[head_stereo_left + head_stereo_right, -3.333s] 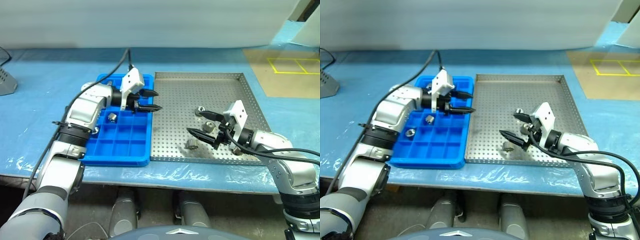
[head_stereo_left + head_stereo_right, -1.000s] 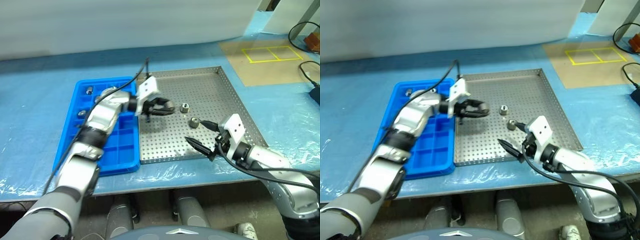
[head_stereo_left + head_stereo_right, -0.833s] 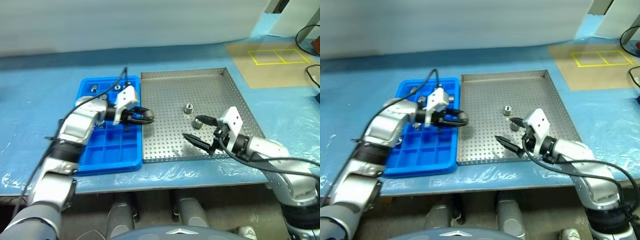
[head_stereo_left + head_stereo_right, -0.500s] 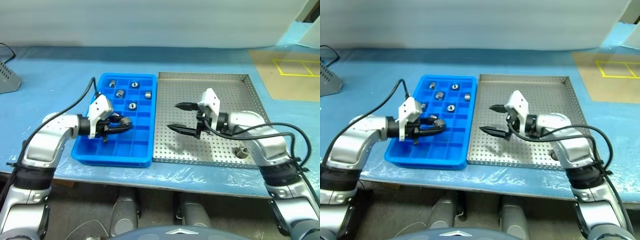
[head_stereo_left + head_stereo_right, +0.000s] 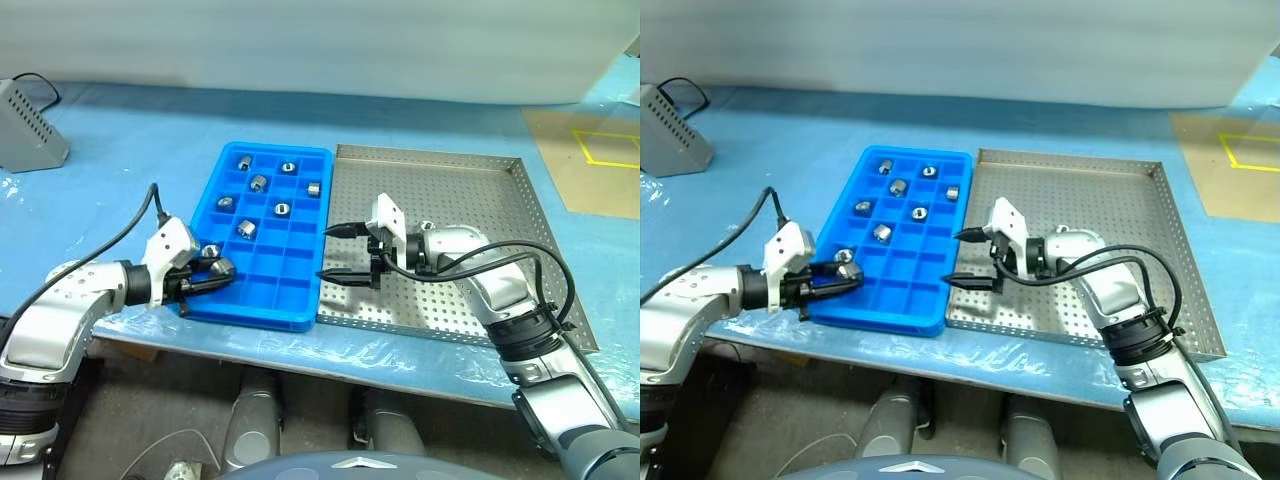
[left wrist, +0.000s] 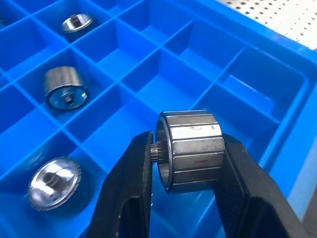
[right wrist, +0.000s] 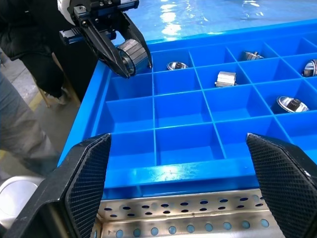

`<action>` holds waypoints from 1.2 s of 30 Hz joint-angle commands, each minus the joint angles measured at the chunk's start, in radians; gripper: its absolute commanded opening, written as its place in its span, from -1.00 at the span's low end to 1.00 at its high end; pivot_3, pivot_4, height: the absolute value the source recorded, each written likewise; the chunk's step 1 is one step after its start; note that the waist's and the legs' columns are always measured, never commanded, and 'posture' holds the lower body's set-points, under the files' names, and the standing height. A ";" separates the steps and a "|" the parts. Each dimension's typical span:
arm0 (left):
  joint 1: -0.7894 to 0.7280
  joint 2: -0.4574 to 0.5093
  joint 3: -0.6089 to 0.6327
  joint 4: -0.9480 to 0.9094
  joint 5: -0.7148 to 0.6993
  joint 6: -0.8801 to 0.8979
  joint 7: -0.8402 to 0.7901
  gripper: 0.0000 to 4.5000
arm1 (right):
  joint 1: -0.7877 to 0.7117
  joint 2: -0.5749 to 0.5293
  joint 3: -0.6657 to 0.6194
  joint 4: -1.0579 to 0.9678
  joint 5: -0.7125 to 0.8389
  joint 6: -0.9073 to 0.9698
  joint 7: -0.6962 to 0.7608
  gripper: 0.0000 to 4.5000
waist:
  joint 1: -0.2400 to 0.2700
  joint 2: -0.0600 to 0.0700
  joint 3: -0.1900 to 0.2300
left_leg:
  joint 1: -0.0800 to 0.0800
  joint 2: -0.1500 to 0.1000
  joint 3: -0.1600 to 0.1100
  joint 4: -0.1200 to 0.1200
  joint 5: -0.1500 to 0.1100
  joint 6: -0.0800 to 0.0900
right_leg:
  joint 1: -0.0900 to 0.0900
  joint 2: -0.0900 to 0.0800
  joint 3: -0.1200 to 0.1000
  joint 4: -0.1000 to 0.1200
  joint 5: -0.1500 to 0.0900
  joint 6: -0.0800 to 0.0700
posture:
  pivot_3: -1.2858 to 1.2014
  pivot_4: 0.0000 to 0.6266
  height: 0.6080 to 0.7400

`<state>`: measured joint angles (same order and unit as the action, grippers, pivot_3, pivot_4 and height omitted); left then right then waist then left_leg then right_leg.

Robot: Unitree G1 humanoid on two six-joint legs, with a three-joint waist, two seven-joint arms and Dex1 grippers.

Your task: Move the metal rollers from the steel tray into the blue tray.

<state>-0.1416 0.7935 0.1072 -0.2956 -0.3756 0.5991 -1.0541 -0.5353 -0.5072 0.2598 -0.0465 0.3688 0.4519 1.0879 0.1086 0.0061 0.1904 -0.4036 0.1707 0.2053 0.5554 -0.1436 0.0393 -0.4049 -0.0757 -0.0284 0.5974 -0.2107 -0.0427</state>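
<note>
The left gripper (image 6: pixel 185 158) has its jaws clamped on a metal roller (image 6: pixel 190 150) above the blue tray (image 5: pixel 300 290)'s near corner; other rollers (image 5: pixel 247 228) sit in its compartments. The right gripper (image 5: pixel 342 252), jaws wide apart, hovers over the steel tray (image 5: pixel 480 190) beside the blue tray.

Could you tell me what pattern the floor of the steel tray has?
The steel tray has a silver floor perforated with rows of small round holes, clearest in the left eye view.

My left gripper (image 5: pixel 212 274) has carried a metal roller (image 6: pixel 190 150) off the steel tray (image 5: pixel 500 215) and back over the near left corner of the blue tray (image 5: pixel 300 250), jaws clamped on it. My right gripper (image 5: pixel 345 251) has swung across from the steel tray's middle to its left edge, jaws wide, facing the blue tray.
</note>
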 commanded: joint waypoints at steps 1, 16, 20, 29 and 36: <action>0.009 0.019 -0.020 -0.013 0.003 -0.014 0.003 -0.35 | 0.013 0.000 -0.010 -0.025 -0.003 -0.015 0.003 1.00 | 0.000 0.000 0.000 | 0.000 0.000 0.000 0.000 0.000 -0.001 | -0.001 0.000 0.000 0.001 0.000 0.000 | 0.13 -0.52 1.00; 0.033 0.044 -0.029 0.059 0.006 -0.044 0.015 0.12 | 0.052 0.008 -0.015 -0.043 -0.024 -0.021 -0.027 1.00 | -0.009 -0.001 0.000 | 0.002 0.000 0.000 0.000 0.002 -0.003 | -0.004 0.000 0.001 0.008 -0.003 0.001 | 0.11 -0.52 1.00; -0.007 0.030 -0.044 0.068 0.012 -0.038 0.051 0.56 | 0.051 0.007 -0.021 -0.037 -0.027 -0.025 -0.025 1.00 | -0.009 -0.001 0.000 | 0.002 0.000 0.000 0.000 0.002 -0.003 | -0.004 0.000 0.001 0.008 -0.002 -0.001 | 0.11 -0.52 1.00; -0.240 -0.108 -0.066 0.064 -0.091 0.028 0.094 0.56 | 0.078 -0.024 -0.114 -0.043 -0.009 -0.002 -0.075 1.00 | -0.009 -0.001 0.000 | 0.002 0.000 0.000 0.004 0.002 -0.003 | -0.001 0.000 0.001 0.010 -0.002 -0.002 | 0.03 -0.52 1.00; -0.364 -0.228 -0.244 0.175 -0.028 -0.043 0.043 0.56 | 0.062 -0.016 -0.243 0.062 -0.050 -0.062 -0.225 1.00 | -0.025 -0.001 -0.001 | 0.001 0.000 0.000 0.006 0.002 -0.002 | -0.002 0.000 0.002 0.011 -0.002 -0.002 | -0.03 -0.52 1.00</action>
<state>-0.4779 0.5760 -0.1043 -0.1248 -0.4144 0.5847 -0.9914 -0.4563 -0.5252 0.0652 0.0043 0.3307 0.4299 0.9042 0.0838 0.0049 0.1898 -0.4023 0.1710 0.2052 0.5611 -0.1418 0.0369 -0.4069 -0.0753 -0.0262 0.6080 -0.2127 -0.0444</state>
